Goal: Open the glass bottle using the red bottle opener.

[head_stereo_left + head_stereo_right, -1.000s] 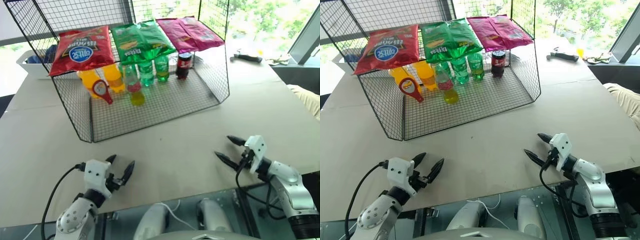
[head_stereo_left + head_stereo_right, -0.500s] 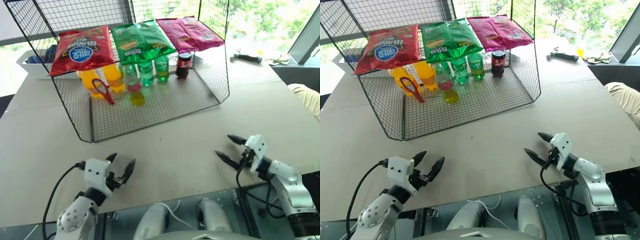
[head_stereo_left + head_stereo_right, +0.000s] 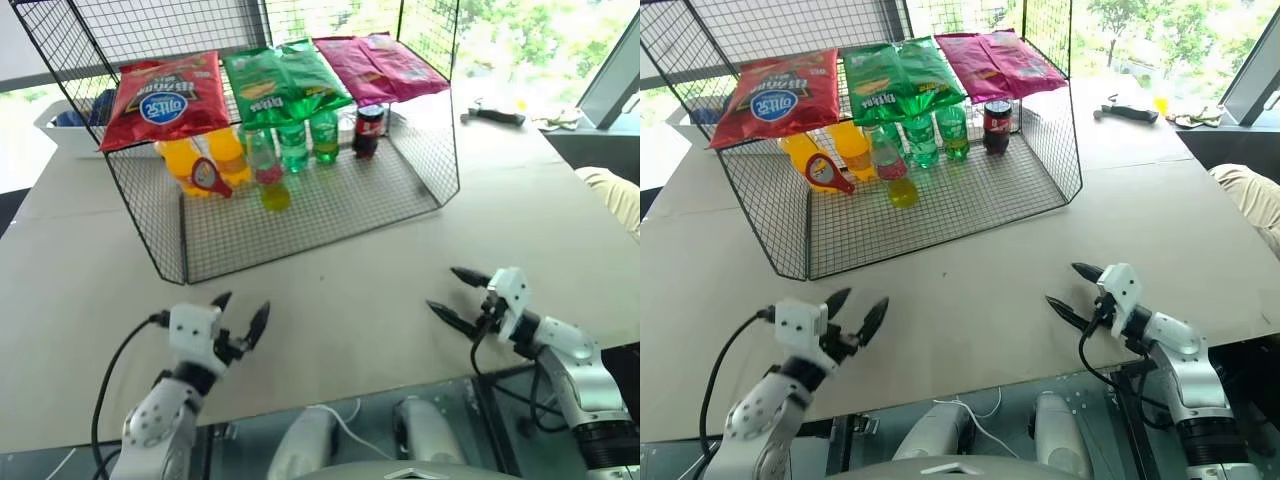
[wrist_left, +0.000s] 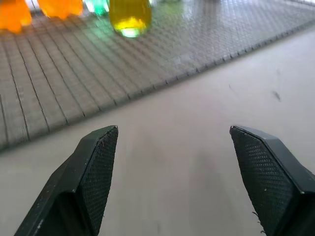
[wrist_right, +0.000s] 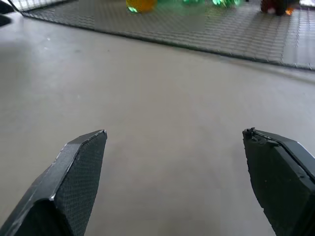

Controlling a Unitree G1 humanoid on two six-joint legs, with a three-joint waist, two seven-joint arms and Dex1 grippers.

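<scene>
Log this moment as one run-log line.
left gripper: open, empty | right gripper: open, empty | clear glass bottle: in wire rack, capped | red bottle opener: hanging on rack front

not much to read here tbh. the red chip bag (image 3: pixel 163 102) on top of the wire rack has a blue oval logo with white letters, but it sits upside down and I can't make out the word. green bag (image 3: pixel 283 82) next to it has a small yellowish logo, also unreadable. bottle labels are too small to read
</scene>
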